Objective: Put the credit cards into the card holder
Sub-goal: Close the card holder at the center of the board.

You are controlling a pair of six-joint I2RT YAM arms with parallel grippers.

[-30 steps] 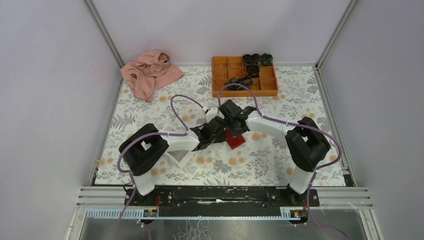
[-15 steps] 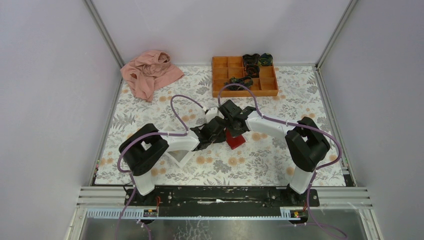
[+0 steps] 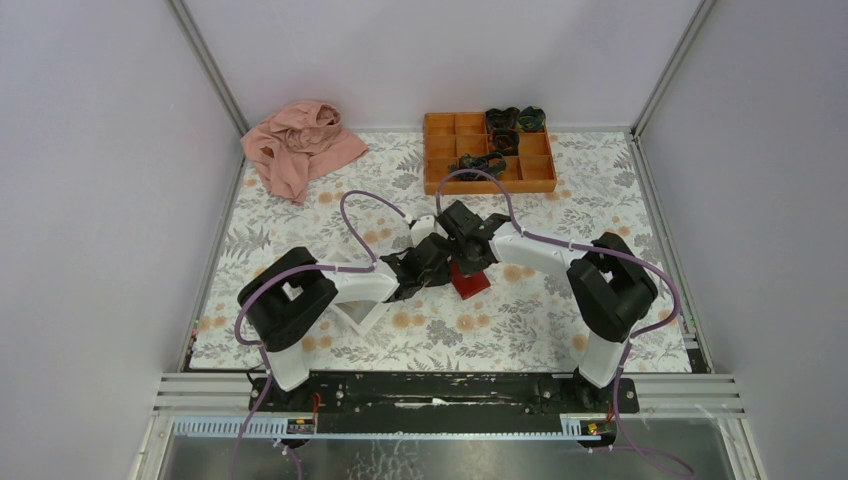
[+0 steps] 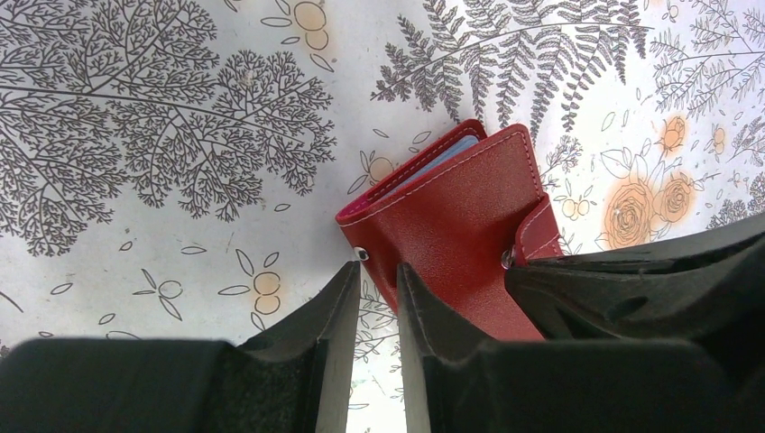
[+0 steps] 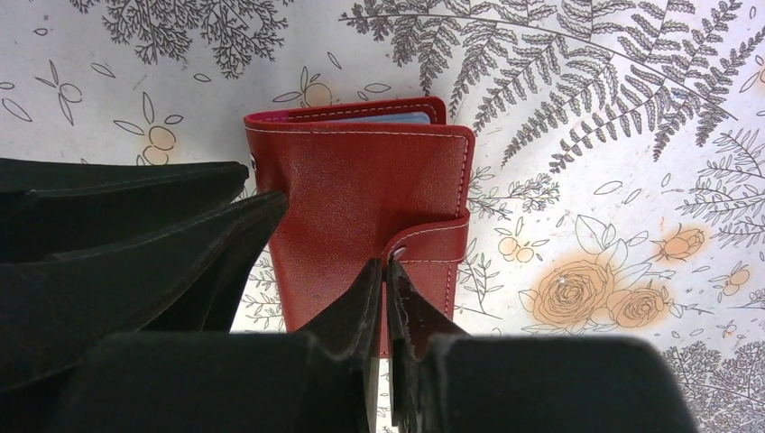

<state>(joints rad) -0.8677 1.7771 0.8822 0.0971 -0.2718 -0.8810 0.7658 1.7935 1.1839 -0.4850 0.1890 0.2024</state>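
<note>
Both pincers met at the card holder (image 3: 470, 280) mid-table: my right pincer (image 5: 386, 271) had its jaws nearly closed, pinching the snap tab (image 5: 433, 242), while my left pincer (image 4: 377, 280) stood with a narrow gap at the holder's far left corner, and I could not tell whether it gripped the cover. I judged the tab was being pulled to unsnap the closed holder while the left steadied it; no credit cards showed

Pale walls (image 3: 430, 50), floral tabletop (image 3: 560, 320)
</note>
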